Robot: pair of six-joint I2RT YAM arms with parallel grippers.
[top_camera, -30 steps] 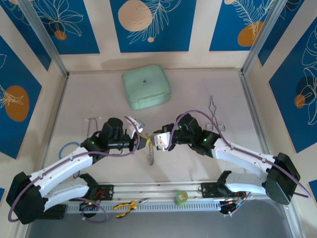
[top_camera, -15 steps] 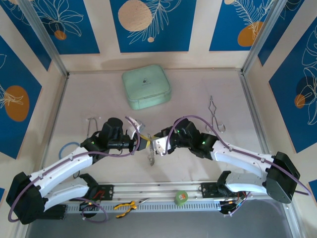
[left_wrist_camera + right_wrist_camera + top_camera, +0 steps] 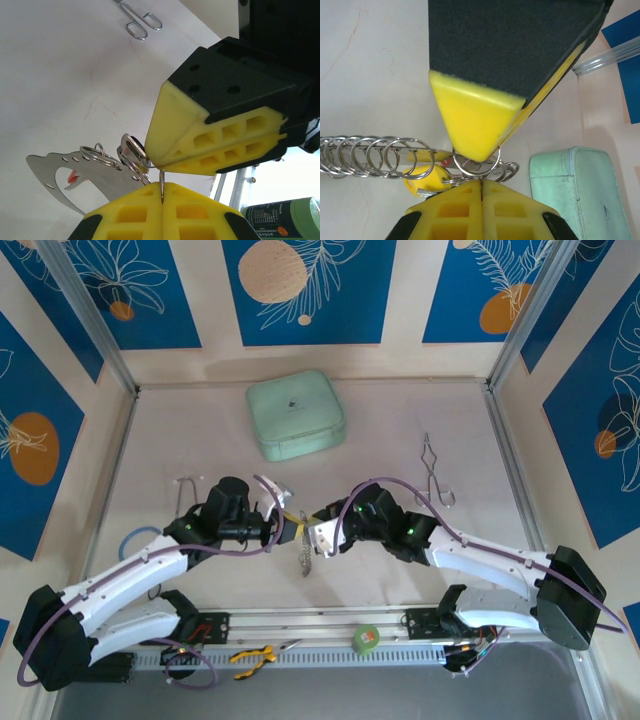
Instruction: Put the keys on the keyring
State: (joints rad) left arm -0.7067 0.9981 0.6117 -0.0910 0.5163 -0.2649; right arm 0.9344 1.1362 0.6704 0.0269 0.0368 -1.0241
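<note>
Both grippers meet above the table's middle. My left gripper (image 3: 290, 527) (image 3: 162, 185) is shut on the thin wire of the silver keyring (image 3: 476, 162). My right gripper (image 3: 313, 532) (image 3: 481, 184) is shut on the same ring from the other side, its yellow finger (image 3: 215, 135) pressing close over the left one. Under the grip hangs a silver perforated strip (image 3: 303, 555) (image 3: 55, 172) carrying several split rings (image 3: 375, 150). A yellow-headed key dangles with it. A red bit (image 3: 72, 176) peeks behind the strip.
A mint-green case (image 3: 296, 415) (image 3: 580, 195) lies at the back centre. A bent silver wire tool (image 3: 433, 475) (image 3: 141, 21) rests right of the arms. A blue cord loop (image 3: 135, 538) is far left. A green tape roll (image 3: 367, 638) and yellow pliers (image 3: 255, 655) sit on the front rail.
The right arm has lowered its gripper a little and turned it slightly, keeping it close against the left one. The left arm has stayed put.
</note>
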